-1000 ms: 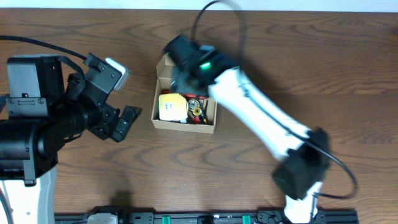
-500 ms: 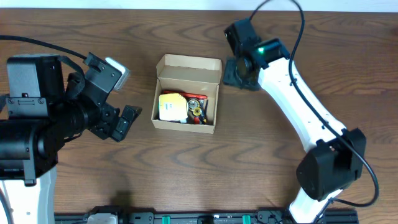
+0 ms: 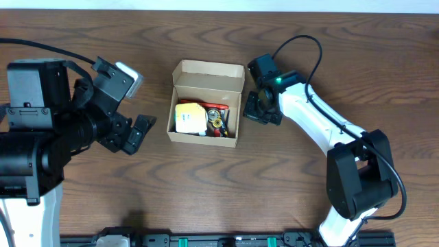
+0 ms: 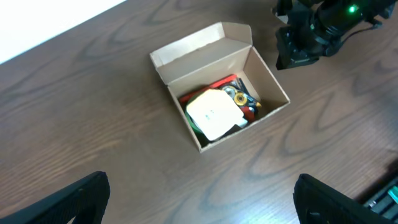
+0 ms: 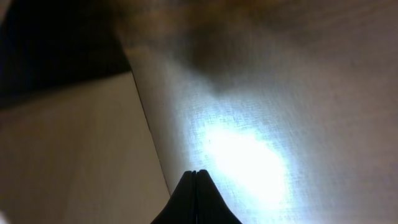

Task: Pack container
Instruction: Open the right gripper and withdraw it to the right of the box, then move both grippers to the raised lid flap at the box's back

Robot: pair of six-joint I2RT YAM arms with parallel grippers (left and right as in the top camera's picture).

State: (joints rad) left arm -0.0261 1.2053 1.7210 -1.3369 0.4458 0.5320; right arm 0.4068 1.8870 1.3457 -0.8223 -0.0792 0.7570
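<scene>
On the table [image 3: 206, 185], one container [image 3: 203, 138]

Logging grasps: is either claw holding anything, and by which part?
Nothing is held. The left claw is open and empty; the right claw is shut on nothing.

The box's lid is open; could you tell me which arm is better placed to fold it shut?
Right, probably: the right gripper sits shut close beside the box, near the raised lid. The left gripper hangs open, farther off.
</scene>
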